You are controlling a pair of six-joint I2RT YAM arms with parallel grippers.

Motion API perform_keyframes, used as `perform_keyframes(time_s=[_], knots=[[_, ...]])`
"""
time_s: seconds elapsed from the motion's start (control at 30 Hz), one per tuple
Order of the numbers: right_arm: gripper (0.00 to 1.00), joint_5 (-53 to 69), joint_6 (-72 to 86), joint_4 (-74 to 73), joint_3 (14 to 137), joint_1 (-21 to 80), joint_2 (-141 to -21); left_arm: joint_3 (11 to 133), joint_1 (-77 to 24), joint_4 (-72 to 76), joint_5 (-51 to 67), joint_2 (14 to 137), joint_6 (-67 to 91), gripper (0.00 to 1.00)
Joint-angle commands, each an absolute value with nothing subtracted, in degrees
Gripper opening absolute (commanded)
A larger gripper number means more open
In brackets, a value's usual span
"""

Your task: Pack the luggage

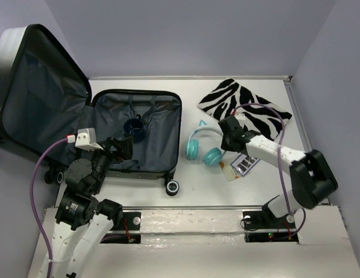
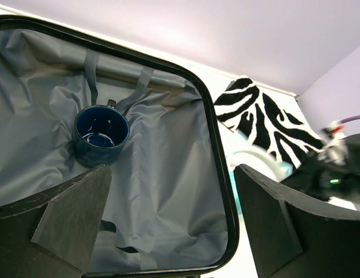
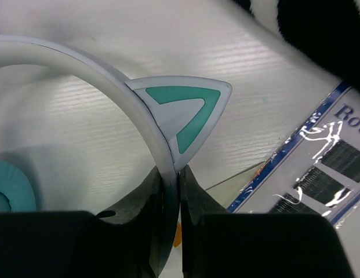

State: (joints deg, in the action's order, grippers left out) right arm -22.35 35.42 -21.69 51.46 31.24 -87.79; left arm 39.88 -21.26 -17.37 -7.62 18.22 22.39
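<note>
My right hand (image 3: 171, 179) is pinched shut on the smooth white plastic headband of the teal-cushioned cat-ear headphones (image 3: 185, 110), just below one pointed ear. It looks a thin, rigid spot to lift them by off the ribbed white bench (image 3: 110, 145). My left hand (image 2: 174, 202) hangs, fingers wide apart, over the open hard-shell luggage (image 1: 168, 147), whose crinkled grey fabric lining cradles a glossy dark blue mug (image 2: 101, 134).

A robotics lab test cell rather than a home: a white table (image 1: 197, 194) is boxed in by plain lavender panels (image 1: 197, 35) on its left, far and right sides. The left arm (image 1: 81, 197) and right arm (image 1: 272, 152) are bolted along the near edge, trailing purple cables (image 1: 37, 174), with luggage (image 1: 162, 133) and headphones (image 1: 213, 156) laid out as props
</note>
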Motion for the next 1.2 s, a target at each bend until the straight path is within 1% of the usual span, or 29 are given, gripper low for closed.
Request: perform_keyframes(time_s=[0.0,0.03,0.1,0.13,0.23,0.27,0.37,0.4,0.43,0.47,0.53,0.63,0.7,0.77,0.8,0.83,0.9,0.93,0.97,1.03,1.07,1.17], knots=[[0.07,-21.4,32.4,-17.6,54.7,31.3,-73.8,40.6,-20.9,-14.2,-7.6,17.5,21.9,0.99],[0.07,-19.7,32.0,-17.5,57.1,31.9,-71.2,40.6,-21.0,-14.2,-7.5,17.4,21.9,0.99],[0.07,-18.6,30.8,-17.4,60.4,34.4,-70.5,40.5,-21.0,-14.2,-7.6,17.4,21.9,0.99],[0.07,-18.1,30.3,-17.0,63.9,35.7,-70.7,40.5,-21.0,-14.2,-7.5,17.4,21.9,0.99],[0.07,-16.6,28.8,-14.7,69.9,40.3,-76.0,40.5,-20.9,-14.2,-7.6,17.3,21.9,0.99],[0.07,-16.0,28.5,-13.9,74.1,41.4,-80.7,40.6,-20.8,-14.2,-7.8,17.3,22.0,0.99],[0.07,-14.4,27.4,-11.3,81.5,46.2,-89.2,40.6,-20.7,-14.4,-8.1,17.2,22.1,0.99],[0.07,-14.4,27.1,-10.5,86.4,47.2,-92.2,40.7,-20.6,-14.4,-8.3,17.2,22.1,0.99],[0.07,-14.3,26.7,-10.2,89.2,48.0,-97.9,40.7,-20.6,-14.5,-8.3,17.1,22.1,0.99],[0.07,-14.2,26.5,-10.2,94.3,49.6,-100.8,40.8,-20.5,-14.5,-8.5,17.1,22.1,0.99],[0.07,-14.6,25.7,-9.5,99.1,51.3,-108.2,40.7,-20.5,-14.5,-8.5,17.2,22.1,0.99],[0.07,-16.5,24.5,-9.4,107.2,54.2,-116.1,40.8,-20.4,-14.4,-8.4,17.6,22.1,0.99],[0.07,-17.7,23.9,-9.3,111.6,56.3,-119.0,40.8,-20.4,-14.5,-8.3,17.7,22.1,0.99],[0.07,-18.3,23.4,-9.3,113.9,57.8,-122.7,40.8,-20.4,-14.5,-8.3,17.6,22.1,0.99],[0.09,-18.6,22.3,-9.4,115.1,59.3,-123.8,40.8,-20.3,-14.4,-8.5,17.5,22.2,0.99],[0.17,-19.2,21.5,-9.4,117.1,60.1,-124.9,40.8,-20.2,-14.6,-8.6,17.3,22.2,0.99],[0.46,-19.2,20.0,-9.7,118.5,60.6,-127.0,40.8,-20.1,-14.6,-8.8,17.2,22.1,0.99],[0.68,-19.3,19.5,-10.2,118.7,61.2,-127.2,40.8,-20.0,-14.6,-8.8,17.2,22.2,0.99],[0.78,-19.6,19.6,-10.4,118.6,61.2,-127.0,40.9,-20.0,-14.7,-8.9,17.1,22.2,0.99],[0.91,-23.1,18.5,-10.5,114.5,61.2,-124.8,40.9,-20.0,-14.6,-8.8,17.1,22.2,0.99],[0.93,-24.3,17.9,-10.5,114.5,61.2,-123.5,40.8,-20.0,-14.7,-8.8,17.1,22.2,0.99],[0.91,-28.2,18.1,-10.7,104.8,59.5,-114.9,40.9,-20.0,-14.6,-8.6,16.8,22.2,0.99]])
